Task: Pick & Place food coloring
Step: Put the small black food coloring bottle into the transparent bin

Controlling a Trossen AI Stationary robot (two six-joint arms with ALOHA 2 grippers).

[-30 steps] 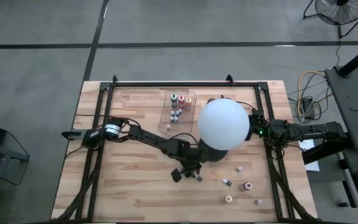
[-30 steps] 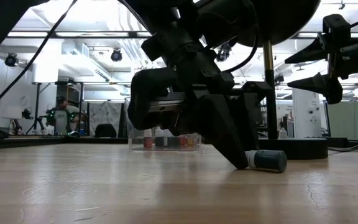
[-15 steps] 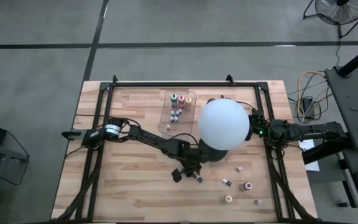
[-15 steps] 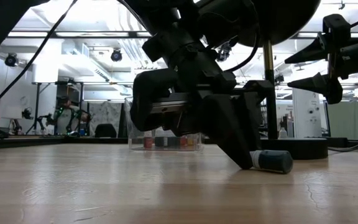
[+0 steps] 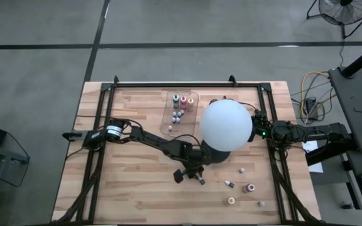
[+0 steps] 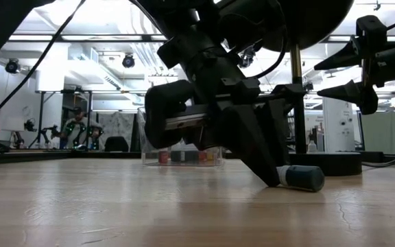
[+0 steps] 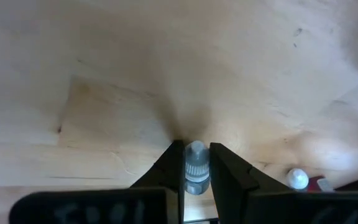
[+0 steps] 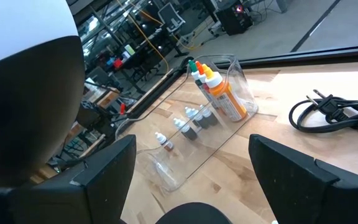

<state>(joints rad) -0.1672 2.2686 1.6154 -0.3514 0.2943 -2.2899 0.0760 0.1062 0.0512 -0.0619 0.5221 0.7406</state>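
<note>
Left gripper (image 7: 196, 163) grasping a tiny white-capped dark vial (image 7: 196, 168) lying on the wooden table (image 5: 137, 194).

Fingers straddle it sideways for lifting toward the clear plastic tray (image 5: 168, 119); right gripper (image 8: 191, 171) waits spread apart by the white globe (image 5: 225, 125).

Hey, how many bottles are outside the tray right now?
6. One bottle lies at the left gripper; five more bottles sit scattered to its right. The globe may hide others.

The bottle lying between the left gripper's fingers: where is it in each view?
High: bottle at the left gripper, near the globe's base.
Low: lying flat, right of center.
Left wrist: between the fingers.
Right wrist: not visible.
Shared landmark: the left gripper.
</note>
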